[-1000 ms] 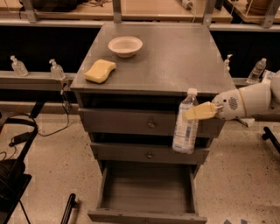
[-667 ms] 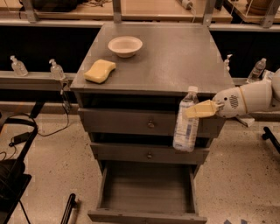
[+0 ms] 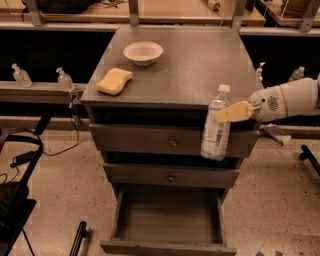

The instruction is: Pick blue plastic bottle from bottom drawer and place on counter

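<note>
Spreading up-left of the claw (image 3: 223,114), the counter (image 3: 200,67) is lying level; below the claw, the bottom drawer (image 3: 167,222) is standing open. The claw is pinching the water bottle (image 3: 214,142) by its upper part, holding it upright in mid-air; its pale label is showing no legible writing. Far up-left, a bowl (image 3: 143,52) and sponge (image 3: 114,81) are sitting on the counter.

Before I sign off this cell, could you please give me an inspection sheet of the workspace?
Surface: counter, carrying a bowl and a sponge.
Job's things: blue plastic bottle roughly upright, held in the air before the upper drawers; bottom drawer open, nothing seen inside.
Clutter: pump bottles on the left ledge.
Grippers: gripper at the cabinet's right front, jaws shut on the bottle.
Cables: black cable on the floor, left.
Surroundings: wooden tabletop behind.
</note>
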`<action>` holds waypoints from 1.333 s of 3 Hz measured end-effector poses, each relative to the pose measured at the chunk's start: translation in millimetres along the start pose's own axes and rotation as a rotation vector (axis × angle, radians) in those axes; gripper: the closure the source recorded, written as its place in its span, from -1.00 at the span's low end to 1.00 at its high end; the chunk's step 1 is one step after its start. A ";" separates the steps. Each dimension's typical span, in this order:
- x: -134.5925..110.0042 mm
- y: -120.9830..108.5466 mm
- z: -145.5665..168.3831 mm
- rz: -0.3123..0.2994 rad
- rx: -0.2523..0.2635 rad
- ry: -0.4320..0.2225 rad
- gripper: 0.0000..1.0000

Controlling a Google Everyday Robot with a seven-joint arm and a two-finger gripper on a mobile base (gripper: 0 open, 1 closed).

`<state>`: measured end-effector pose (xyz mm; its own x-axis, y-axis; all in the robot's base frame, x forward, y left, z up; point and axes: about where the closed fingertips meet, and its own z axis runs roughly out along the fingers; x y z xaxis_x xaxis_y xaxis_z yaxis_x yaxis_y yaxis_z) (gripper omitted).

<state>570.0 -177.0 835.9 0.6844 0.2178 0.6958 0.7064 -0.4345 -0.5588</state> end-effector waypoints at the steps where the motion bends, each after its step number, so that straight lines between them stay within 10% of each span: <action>1: 17.4 0.5 -6.3 -0.036 -0.002 0.017 1.00; 4: 111.8 10.8 -24.8 -0.201 -0.017 0.125 1.00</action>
<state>649.7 -179.1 918.8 0.5016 0.1918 0.8436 0.8223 -0.4087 -0.3961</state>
